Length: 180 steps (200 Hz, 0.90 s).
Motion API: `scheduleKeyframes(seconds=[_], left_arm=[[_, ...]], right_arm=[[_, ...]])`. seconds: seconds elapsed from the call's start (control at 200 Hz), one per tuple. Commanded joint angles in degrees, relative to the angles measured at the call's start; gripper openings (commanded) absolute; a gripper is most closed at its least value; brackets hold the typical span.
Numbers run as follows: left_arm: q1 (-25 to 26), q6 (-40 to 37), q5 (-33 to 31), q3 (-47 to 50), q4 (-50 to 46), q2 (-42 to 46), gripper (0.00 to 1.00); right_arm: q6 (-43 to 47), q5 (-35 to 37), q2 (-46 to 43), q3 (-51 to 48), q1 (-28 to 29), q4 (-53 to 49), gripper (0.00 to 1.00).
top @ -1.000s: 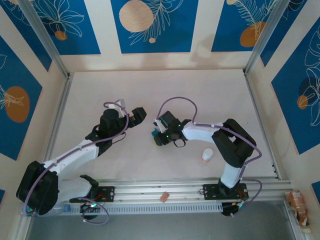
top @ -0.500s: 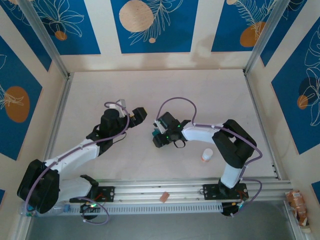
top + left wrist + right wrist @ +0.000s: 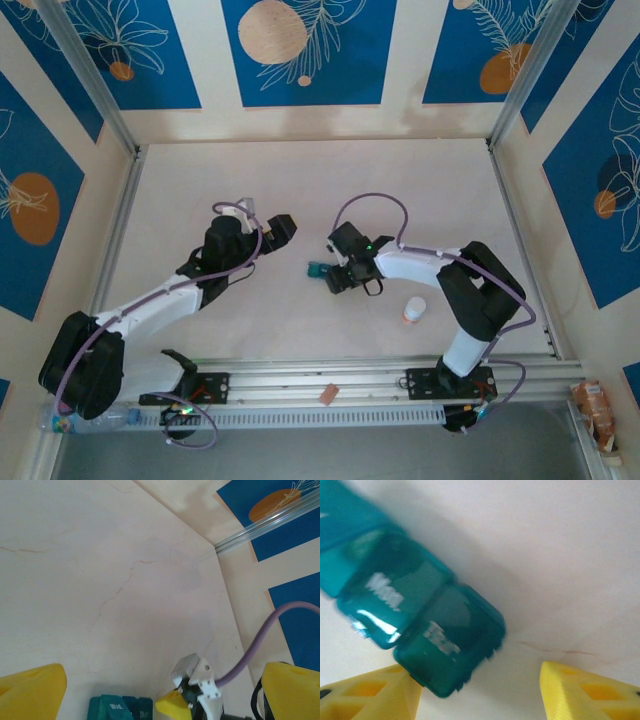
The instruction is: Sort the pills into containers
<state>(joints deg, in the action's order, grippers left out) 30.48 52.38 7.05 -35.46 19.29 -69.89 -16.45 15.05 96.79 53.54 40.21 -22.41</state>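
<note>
**Centre the pill box before closing on it**

Top view, L to R. At left of centre the left gripper (image 3: 278, 228) has its fingers spread wide, holding nothing, and points twd the box. The pill box (image 3: 318, 268) lies flat on the table (image 3: 200, 180) at mid-frame, btwn the two grippers and apart from the left one. Just right of it, the right gripper (image 3: 334, 273) has its fingers parted, clamped on nothing. In its wrist view the box end sits by the lower-left finger, off-centre, w/ bare table across the gap. Touching or not, can't tell. The white bottle (image 3: 414, 310) stands lower right, well apart.

To do it well, prob.: line the box end up midway btwn the right fingers before closing. Squeeze across the short sides and keep it flat, lids up. The left arm cd steady the far end.
</note>
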Motion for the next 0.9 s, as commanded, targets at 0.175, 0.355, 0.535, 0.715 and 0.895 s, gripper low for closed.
scheduleKeyframes(seconds=[0.175, 0.355, 0.535, 0.715, 0.895], left_arm=[[-0.6, -1.3, 1.6, -2.5, -0.5, -0.2, 1.00], [-0.5, -5.3, 2.4, -4.9, -7.0, -1.1, 1.00], [-0.4, -11.9, 3.9, -9.0, -16.6, -4.0, 1.00], [0.5, -21.9, 1.8, -13.0, -28.0, -6.8, 1.00], [2.5, -29.1, -2.2, -15.2, -34.4, -8.3, 1.00]], right_arm=[[-0.7, -1.7, -2.9, 5.6, -6.1, -5.0, 0.62], [-3.0, -6.8, -7.0, 6.0, -8.1, -5.5, 0.62], [-4.4, -12.0, -5.8, 7.6, -10.5, -4.6, 0.62], [-3.6, -12.9, -0.4, 11.7, -10.2, -5.8, 0.62], [-3.0, -11.5, 2.8, 12.5, -8.7, -6.0, 0.62]])
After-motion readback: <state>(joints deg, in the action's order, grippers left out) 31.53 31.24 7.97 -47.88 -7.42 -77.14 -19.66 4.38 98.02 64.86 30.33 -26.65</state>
